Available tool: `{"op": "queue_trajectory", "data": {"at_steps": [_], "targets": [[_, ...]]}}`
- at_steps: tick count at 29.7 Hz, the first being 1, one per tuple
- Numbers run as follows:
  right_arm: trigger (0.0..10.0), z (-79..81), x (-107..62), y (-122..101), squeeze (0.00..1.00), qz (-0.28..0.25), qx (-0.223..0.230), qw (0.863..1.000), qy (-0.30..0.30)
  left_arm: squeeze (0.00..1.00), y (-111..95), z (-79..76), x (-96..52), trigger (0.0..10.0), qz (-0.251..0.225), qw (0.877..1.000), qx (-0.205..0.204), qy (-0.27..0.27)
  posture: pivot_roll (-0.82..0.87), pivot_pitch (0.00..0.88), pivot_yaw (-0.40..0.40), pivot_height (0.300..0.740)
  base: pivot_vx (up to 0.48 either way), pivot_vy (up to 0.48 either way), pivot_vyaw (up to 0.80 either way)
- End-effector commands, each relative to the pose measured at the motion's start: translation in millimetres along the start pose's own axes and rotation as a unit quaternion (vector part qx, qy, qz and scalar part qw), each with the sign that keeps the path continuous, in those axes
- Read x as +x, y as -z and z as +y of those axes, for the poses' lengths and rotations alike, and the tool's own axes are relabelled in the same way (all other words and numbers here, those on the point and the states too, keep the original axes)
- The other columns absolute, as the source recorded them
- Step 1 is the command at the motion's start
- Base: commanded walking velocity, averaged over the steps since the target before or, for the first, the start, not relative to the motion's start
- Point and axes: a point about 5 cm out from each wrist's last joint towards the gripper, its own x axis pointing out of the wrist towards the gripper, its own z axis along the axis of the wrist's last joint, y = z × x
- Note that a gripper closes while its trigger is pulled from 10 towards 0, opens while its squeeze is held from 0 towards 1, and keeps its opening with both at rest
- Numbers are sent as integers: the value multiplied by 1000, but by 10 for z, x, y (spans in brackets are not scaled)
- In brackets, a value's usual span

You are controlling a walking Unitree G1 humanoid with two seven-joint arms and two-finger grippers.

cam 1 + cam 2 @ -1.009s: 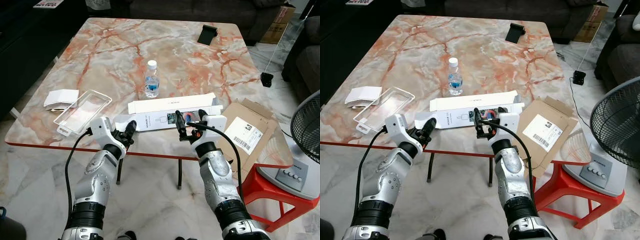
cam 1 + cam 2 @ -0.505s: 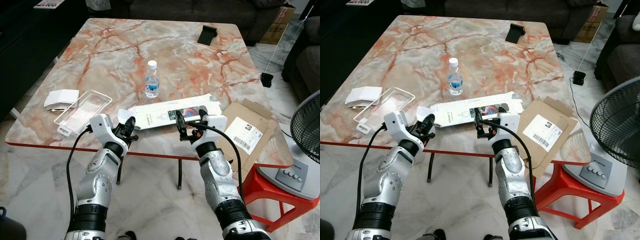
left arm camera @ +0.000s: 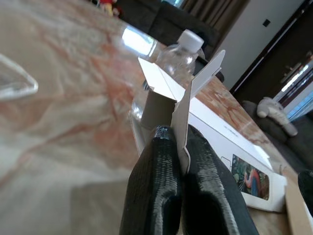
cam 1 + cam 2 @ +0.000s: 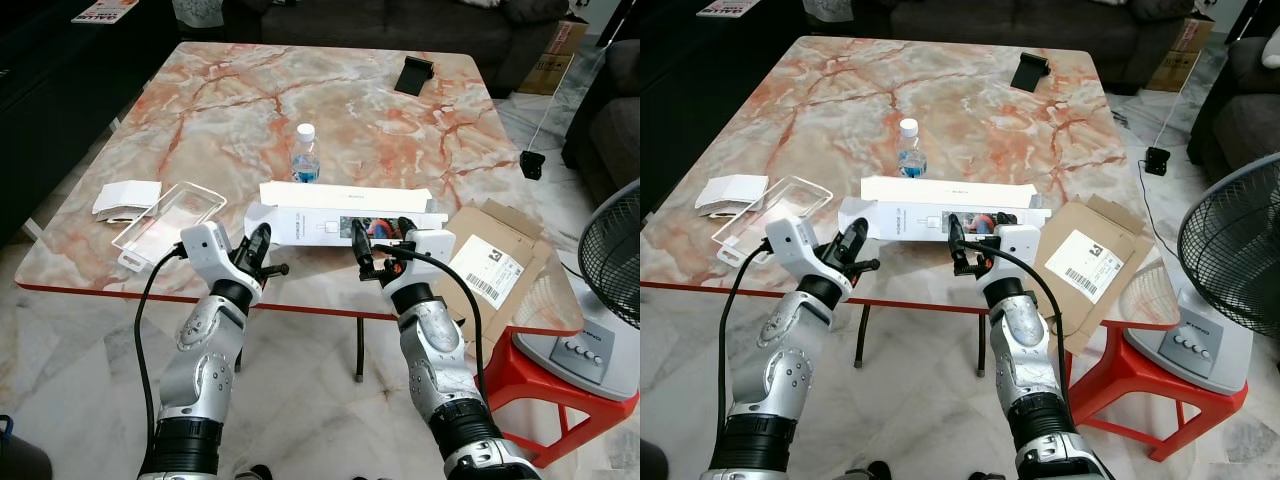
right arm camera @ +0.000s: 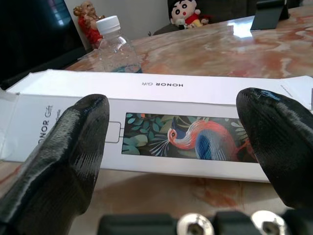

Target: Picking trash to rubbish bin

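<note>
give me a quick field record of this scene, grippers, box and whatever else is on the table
left gripper: shut on the box's end flap
right gripper: open, facing the box's printed side
box: long, white, bird picture, near table edge
bottle: upright behind the box, capped
tray: clear plastic, left of the box
cardboard: flat, right of the box, overhanging the edge
table: marble top
bin: dark, on the floor at the lower left
</note>
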Motion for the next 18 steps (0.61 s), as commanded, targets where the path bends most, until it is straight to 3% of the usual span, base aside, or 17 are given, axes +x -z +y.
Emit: {"op": "queue_trajectory", "data": {"at_steps": [1, 6, 10, 16, 18], "targets": [[10000, -30, 30, -65, 0, -15, 2, 1000, 8, 0, -117, -144, 36, 10000, -27, 999, 26, 25, 64, 114, -17, 740, 0, 0, 0], [10000, -45, 53, -117, 0, -25, 0, 1000, 10, 0, -258, -284, 82, 10000, -56, 996, 47, 45, 64, 114, -19, 740, 0, 0, 0], [10000, -56, 75, -172, 0, -36, 0, 999, 13, 0, -470, -297, 128, 10000, -105, 992, 61, 27, 68, 114, -19, 740, 0, 0, 0], [10000, -56, 108, -240, 0, -49, -2, 999, 13, 0, -532, -293, 163, 10000, -120, 990, 76, 21, 69, 117, -20, 740, 0, 0, 0], [10000, -55, 137, -313, 0, -63, -3, 998, 14, 0, -603, -356, 188, 10000, -136, 986, 90, 32, 67, 118, -21, 740, 0, 0, 0]]}}
